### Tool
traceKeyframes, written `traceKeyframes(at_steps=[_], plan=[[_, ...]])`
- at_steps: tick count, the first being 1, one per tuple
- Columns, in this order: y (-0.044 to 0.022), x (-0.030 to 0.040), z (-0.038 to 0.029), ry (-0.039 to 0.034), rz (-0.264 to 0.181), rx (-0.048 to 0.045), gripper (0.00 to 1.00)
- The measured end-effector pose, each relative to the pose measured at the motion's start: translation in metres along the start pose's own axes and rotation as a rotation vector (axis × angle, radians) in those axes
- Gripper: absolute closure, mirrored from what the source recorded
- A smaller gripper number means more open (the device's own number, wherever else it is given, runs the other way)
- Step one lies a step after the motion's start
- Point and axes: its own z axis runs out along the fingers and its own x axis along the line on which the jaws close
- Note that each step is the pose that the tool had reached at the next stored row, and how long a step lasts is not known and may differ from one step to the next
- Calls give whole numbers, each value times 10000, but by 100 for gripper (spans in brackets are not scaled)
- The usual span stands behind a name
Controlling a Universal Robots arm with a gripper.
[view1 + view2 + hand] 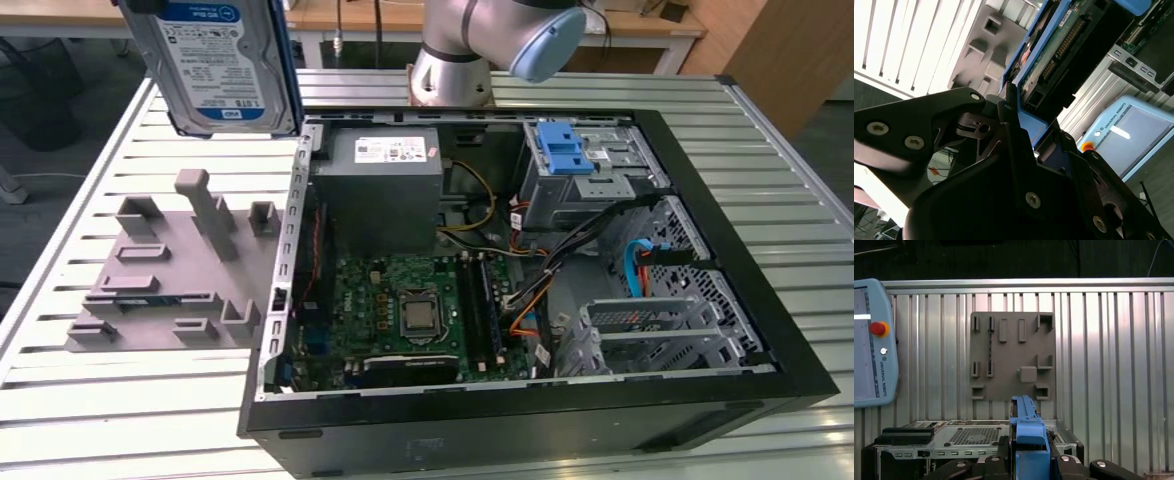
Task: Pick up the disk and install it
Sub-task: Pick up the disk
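Observation:
The disk (214, 62) hangs upright in the air at the exterior view's upper left, above the grey fixture plate (174, 270), with its blue-and-white label facing the camera and its blue carrier around the edge. In the second wrist view my gripper (1006, 107) is shut on the carrier's blue edge, with the disk (1064, 37) and its connector side reaching away from the black fingers (961, 102). In the first wrist view the blue carrier (1026, 432) stands edge-on between the gripper's (1029, 460) jaws.
An open computer case (747, 330) lies on the slatted metal table (120, 400), to the exterior view's right of the plate. Inside are a grey power supply (380, 190), the motherboard (414, 310) and a drive bay with a blue latch (561, 150). A teach pendant (871, 340) lies nearby.

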Motion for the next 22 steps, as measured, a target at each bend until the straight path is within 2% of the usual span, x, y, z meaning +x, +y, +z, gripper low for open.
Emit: traceKeyframes(at_steps=[4,16,22], plan=[[-30,17,-1,1,1,-5,64],[-235,16,-4,1,1,-16,64],[-289,15,-3,0,1,-15,64]])
